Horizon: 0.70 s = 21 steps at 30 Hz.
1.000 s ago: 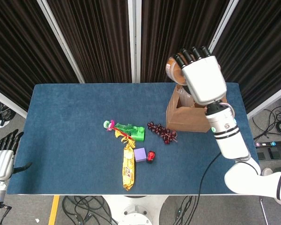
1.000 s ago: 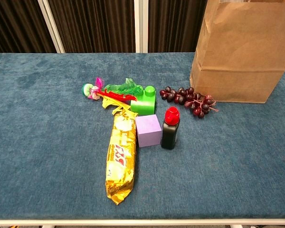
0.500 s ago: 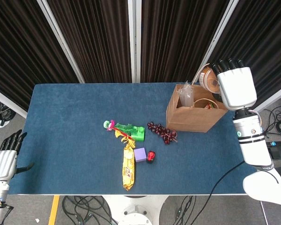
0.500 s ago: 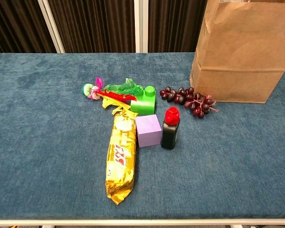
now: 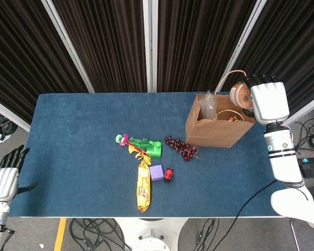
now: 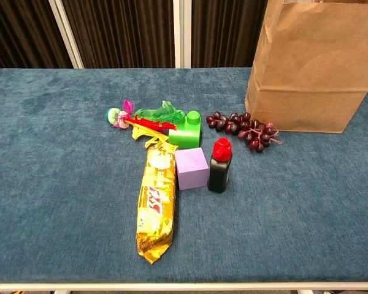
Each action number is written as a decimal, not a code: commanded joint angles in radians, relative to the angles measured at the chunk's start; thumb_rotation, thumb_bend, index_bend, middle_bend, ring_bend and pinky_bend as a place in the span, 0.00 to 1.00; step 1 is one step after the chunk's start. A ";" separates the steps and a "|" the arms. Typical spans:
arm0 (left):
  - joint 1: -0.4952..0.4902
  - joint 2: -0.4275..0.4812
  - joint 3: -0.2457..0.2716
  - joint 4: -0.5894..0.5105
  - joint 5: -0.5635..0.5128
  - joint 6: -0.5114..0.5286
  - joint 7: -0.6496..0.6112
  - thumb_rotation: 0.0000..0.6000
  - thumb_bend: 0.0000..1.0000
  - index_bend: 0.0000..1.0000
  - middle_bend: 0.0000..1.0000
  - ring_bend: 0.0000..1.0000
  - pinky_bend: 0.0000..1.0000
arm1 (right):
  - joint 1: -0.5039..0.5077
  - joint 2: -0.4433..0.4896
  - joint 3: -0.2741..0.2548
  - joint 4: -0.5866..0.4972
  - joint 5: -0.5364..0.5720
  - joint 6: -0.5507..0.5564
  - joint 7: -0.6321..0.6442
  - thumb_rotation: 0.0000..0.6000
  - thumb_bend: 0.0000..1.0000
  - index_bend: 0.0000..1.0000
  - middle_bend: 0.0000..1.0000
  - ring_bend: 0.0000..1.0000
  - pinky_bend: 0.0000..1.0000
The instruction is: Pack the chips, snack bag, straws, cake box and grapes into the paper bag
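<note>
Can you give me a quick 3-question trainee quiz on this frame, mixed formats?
1. True or false: the grapes lie on the table, outside the paper bag.
2. Which item stands directly beside the purple cube, on the side toward the bag? A) the red-capped black bottle B) a white mug C) a blue bowl
3. Fill in: the yellow snack bag lies ____ on the table.

Key: 1 true; 2 A; 3 flat.

Paper bag [image 6: 313, 67] far right on table [image 6: 49, 184], grapes [image 6: 243, 130] just before it, snack bag [image 6: 156, 202] left of cube [image 6: 191, 168]
</note>
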 commanded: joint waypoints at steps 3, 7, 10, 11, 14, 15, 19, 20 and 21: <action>0.000 -0.002 0.001 0.002 -0.002 -0.003 0.001 1.00 0.09 0.05 0.01 0.00 0.12 | 0.004 -0.021 -0.008 0.030 0.002 -0.035 0.013 1.00 0.15 0.59 0.40 0.28 0.34; -0.001 -0.006 0.002 0.008 -0.005 -0.009 -0.003 1.00 0.09 0.05 0.01 0.00 0.12 | 0.006 -0.025 -0.015 0.037 0.009 -0.061 0.011 1.00 0.12 0.59 0.40 0.28 0.34; 0.000 -0.005 0.003 0.014 -0.004 -0.007 -0.008 1.00 0.09 0.05 0.01 0.00 0.12 | 0.008 -0.020 -0.022 0.037 0.019 -0.083 0.005 1.00 0.09 0.56 0.40 0.27 0.34; 0.000 -0.005 0.003 0.014 -0.003 -0.006 -0.009 1.00 0.09 0.05 0.01 0.00 0.12 | 0.008 -0.017 -0.023 0.034 0.024 -0.091 0.005 1.00 0.07 0.54 0.40 0.26 0.33; -0.001 -0.005 0.002 0.013 -0.002 -0.004 -0.009 1.00 0.09 0.05 0.01 0.00 0.12 | 0.013 -0.003 -0.031 0.023 0.046 -0.120 -0.008 1.00 0.03 0.48 0.39 0.22 0.30; -0.001 -0.005 0.002 0.013 -0.002 -0.004 -0.010 1.00 0.09 0.05 0.01 0.00 0.12 | 0.014 0.002 -0.032 0.018 0.056 -0.129 -0.012 1.00 0.01 0.45 0.37 0.21 0.28; -0.001 -0.006 0.005 0.014 0.001 -0.004 -0.011 1.00 0.09 0.05 0.01 0.00 0.12 | 0.022 0.021 -0.038 -0.003 0.085 -0.159 -0.023 1.00 0.00 0.39 0.33 0.17 0.23; -0.001 -0.006 0.005 0.014 0.001 -0.004 -0.011 1.00 0.09 0.05 0.01 0.00 0.12 | 0.023 0.023 -0.039 -0.005 0.087 -0.160 -0.024 1.00 0.00 0.38 0.32 0.17 0.22; -0.002 -0.007 0.006 0.015 0.002 -0.005 -0.010 1.00 0.09 0.05 0.01 0.00 0.12 | 0.024 0.025 -0.039 -0.005 0.087 -0.159 -0.024 1.00 0.00 0.38 0.31 0.16 0.22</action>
